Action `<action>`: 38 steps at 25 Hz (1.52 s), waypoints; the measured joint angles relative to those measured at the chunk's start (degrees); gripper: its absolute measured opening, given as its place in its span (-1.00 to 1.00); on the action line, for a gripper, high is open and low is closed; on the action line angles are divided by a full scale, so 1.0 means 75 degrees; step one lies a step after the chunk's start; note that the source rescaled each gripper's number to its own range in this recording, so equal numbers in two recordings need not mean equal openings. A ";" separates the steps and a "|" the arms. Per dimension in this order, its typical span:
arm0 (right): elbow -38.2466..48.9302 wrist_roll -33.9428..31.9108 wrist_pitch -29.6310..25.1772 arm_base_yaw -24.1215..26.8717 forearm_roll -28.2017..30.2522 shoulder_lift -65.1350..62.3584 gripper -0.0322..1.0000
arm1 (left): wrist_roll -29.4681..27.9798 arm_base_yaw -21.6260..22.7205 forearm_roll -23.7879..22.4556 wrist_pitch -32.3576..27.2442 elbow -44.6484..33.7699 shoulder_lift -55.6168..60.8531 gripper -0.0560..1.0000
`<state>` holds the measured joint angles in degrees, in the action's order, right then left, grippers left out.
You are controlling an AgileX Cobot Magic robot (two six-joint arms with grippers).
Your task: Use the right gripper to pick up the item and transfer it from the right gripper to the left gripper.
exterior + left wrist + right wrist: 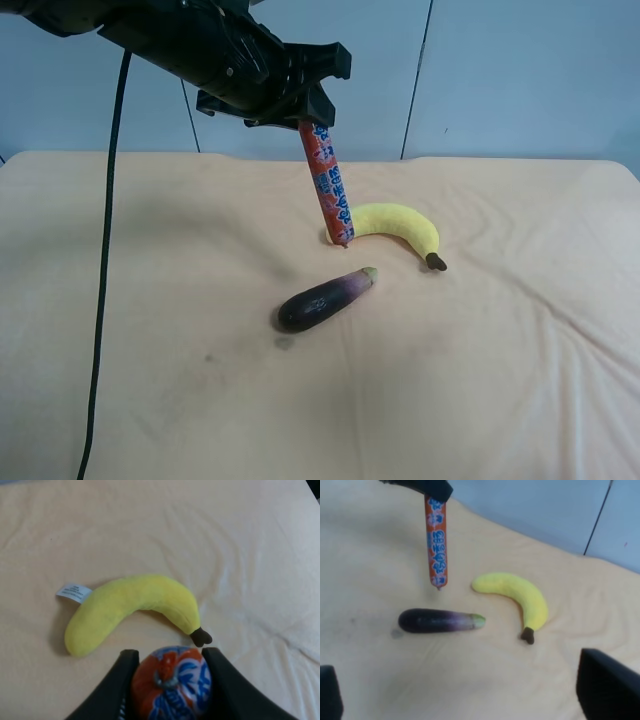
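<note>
Looks pretty much handed over already. Got the item pinched by its top end in the left gripper, fingers closed snug on both sides of it, dangling almost straight down with the lower tip off the tablecloth, near the banana and not far from the eggplant. Got the right gripper spread wide with nothing in it, well back from the stick.

To finish clean:
- Hold the squeeze steady, no easing off. Only gripping one crimped end of a slick wrapper, so probably liable to slide out.
- Skip quick swings, otherwise pendulum time.
- Raise a touch before moving sideways, to avoid clipping the banana.
- Back the right arm straight away instead of sweeping past the hanging stick.

Can't tell from the left wrist view how deep the pinch goes, so worth erring on firm.
</note>
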<state>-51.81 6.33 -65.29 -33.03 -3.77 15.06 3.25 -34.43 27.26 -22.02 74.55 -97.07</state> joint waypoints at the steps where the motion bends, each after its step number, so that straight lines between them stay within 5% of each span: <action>1: 0.0101 -0.0024 0.0000 -0.0009 0.0000 -0.0188 0.75 | 0.0000 0.0000 0.0000 0.0000 0.0000 0.0000 -0.89; 11: 0.2349 -0.0083 0.0368 -0.0023 -0.0275 -0.1223 0.75 | 0.0000 0.0000 0.0000 -0.0007 0.0000 0.0000 -0.89; 28: 0.2557 -0.0083 0.0298 -0.0008 -0.0289 -0.1241 0.75 | 0.0000 0.0000 0.0000 -0.0047 0.0000 0.0000 -0.89; 38: 0.2557 -0.0083 0.0298 0.2030 -0.0289 -0.2028 0.75 | 0.0007 0.0000 -0.0002 -0.0146 0.0000 0.0000 -0.89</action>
<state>-32.63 5.71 -63.06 -17.80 -5.94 -0.15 3.30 -34.43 27.24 -23.12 74.55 -97.07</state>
